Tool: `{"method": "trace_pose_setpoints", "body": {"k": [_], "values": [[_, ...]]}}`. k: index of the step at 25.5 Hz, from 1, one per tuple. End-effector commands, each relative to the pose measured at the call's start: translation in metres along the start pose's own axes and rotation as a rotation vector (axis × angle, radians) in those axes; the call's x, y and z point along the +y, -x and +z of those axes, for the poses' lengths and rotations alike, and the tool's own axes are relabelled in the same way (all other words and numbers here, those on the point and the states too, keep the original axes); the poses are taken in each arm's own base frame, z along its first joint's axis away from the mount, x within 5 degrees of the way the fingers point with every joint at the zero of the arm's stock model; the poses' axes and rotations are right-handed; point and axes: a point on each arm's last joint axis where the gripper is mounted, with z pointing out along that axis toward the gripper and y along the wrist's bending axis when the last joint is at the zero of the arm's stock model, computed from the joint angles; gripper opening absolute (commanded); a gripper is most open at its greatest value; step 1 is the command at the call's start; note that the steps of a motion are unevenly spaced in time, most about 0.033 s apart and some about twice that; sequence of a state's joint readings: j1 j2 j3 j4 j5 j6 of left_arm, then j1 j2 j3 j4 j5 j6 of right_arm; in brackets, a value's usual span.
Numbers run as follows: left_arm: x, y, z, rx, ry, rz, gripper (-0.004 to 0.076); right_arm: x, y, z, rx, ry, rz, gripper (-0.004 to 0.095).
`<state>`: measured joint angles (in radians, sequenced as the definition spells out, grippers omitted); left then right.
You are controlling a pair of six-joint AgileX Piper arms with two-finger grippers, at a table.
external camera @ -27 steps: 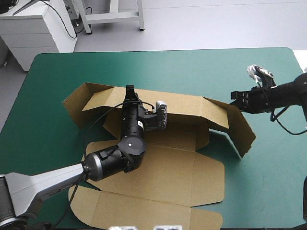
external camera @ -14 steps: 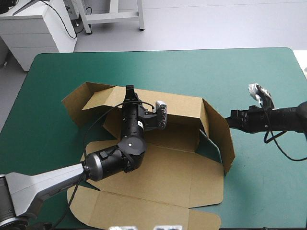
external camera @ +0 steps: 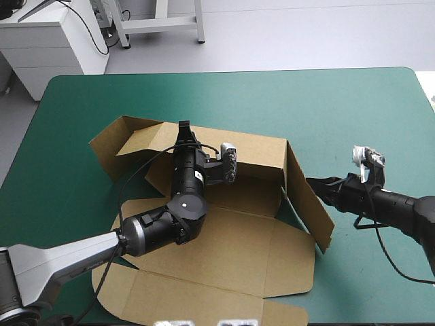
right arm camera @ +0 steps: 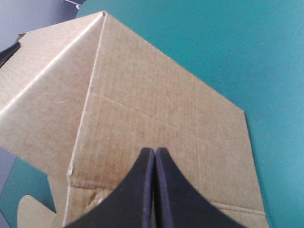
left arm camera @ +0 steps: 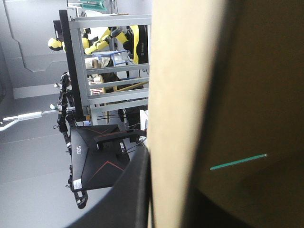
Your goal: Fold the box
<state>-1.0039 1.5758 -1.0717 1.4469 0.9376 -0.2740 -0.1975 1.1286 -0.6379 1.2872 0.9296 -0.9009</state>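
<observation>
Corrugated brown box (external camera: 238, 238) pinched by left hand (external camera: 183, 127); right hand (right arm camera: 155, 151) closed, empty, at creased flap (right arm camera: 142, 95).

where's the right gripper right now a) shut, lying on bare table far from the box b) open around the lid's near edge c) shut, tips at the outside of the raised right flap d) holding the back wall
c: the right gripper has its fingers met in one pointed arch, aimed at the raised right flap of the box.
</observation>
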Motion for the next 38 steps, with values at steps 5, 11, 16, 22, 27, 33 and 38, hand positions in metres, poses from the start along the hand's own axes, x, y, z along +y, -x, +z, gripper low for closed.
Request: {"method": "trace_pose_setpoints", "body": {"k": [5,11,16,22,27,33,38], "values": [[0.025,-0.004,-0.010,-0.011,0.113,-0.017,-0.0008,0.028,0.015,-0.008,0.023,0.062,0.007,-0.0016],[0.038,0.000,-0.012,-0.027,0.133,-0.053,-0.0005,0.027,0.017,-0.010,0.043,0.016,-0.018,-0.0016],[0.040,0.001,-0.013,-0.042,0.135,-0.056,-0.0005,0.025,0.020,-0.010,0.017,-0.011,-0.017,-0.0016],[0.041,-0.007,-0.002,-0.031,0.109,-0.080,-0.0005,0.018,0.020,-0.004,0.072,-0.020,0.004,-0.0016],[0.042,-0.013,0.003,-0.005,0.100,-0.095,-0.0005,0.016,0.019,-0.002,0.073,-0.019,-0.021,-0.0016],[0.041,-0.009,0.003,-0.043,0.088,-0.098,-0.0005,0.018,0.008,0.007,-0.026,-0.044,-0.128,-0.0016],[0.041,-0.009,0.003,-0.049,0.081,-0.101,-0.0005,0.027,-0.003,0.026,-0.037,-0.062,-0.238,-0.0016]]}}
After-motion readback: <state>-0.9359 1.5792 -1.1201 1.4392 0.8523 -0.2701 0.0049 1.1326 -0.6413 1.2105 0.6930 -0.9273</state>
